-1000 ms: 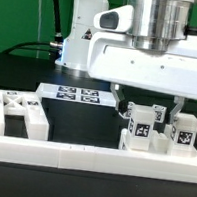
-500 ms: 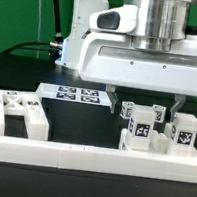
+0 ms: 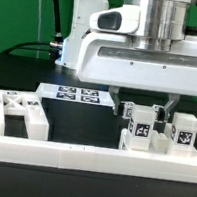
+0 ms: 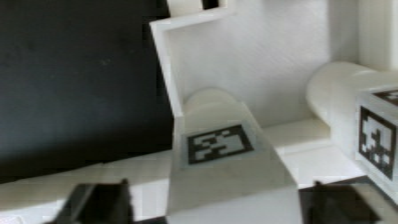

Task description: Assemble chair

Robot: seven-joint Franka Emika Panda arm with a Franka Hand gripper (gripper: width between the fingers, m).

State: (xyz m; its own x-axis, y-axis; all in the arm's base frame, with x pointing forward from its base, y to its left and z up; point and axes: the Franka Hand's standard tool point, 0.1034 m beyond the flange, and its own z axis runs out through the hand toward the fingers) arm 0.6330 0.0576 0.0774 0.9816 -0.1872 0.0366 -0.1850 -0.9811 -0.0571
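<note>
Chunky white chair pieces with black-and-white tags stand in two clusters in the exterior view. One is a flat part [image 3: 12,109] at the left, the other several upright blocks [image 3: 183,131] at the right. My gripper [image 3: 143,111] is lowered over the right cluster, with a finger on each side of a tagged chair piece [image 3: 138,128]. In the wrist view the same tagged piece [image 4: 217,150] runs between the two dark fingertips [image 4: 103,205], which still stand apart from its sides; the gripper [image 4: 222,205] is still closing. A rounded white part [image 4: 365,105] stands beside it.
A long plain white rail [image 3: 88,162] runs along the front of the black table [image 3: 83,125]. The marker board [image 3: 79,94] lies flat behind the middle. The arm's white body [image 3: 142,62] fills the upper right and hides what is behind it.
The fingers have drawn slightly inward from wide open. The hand has stayed over the right cluster, and no chair piece has visibly moved.
</note>
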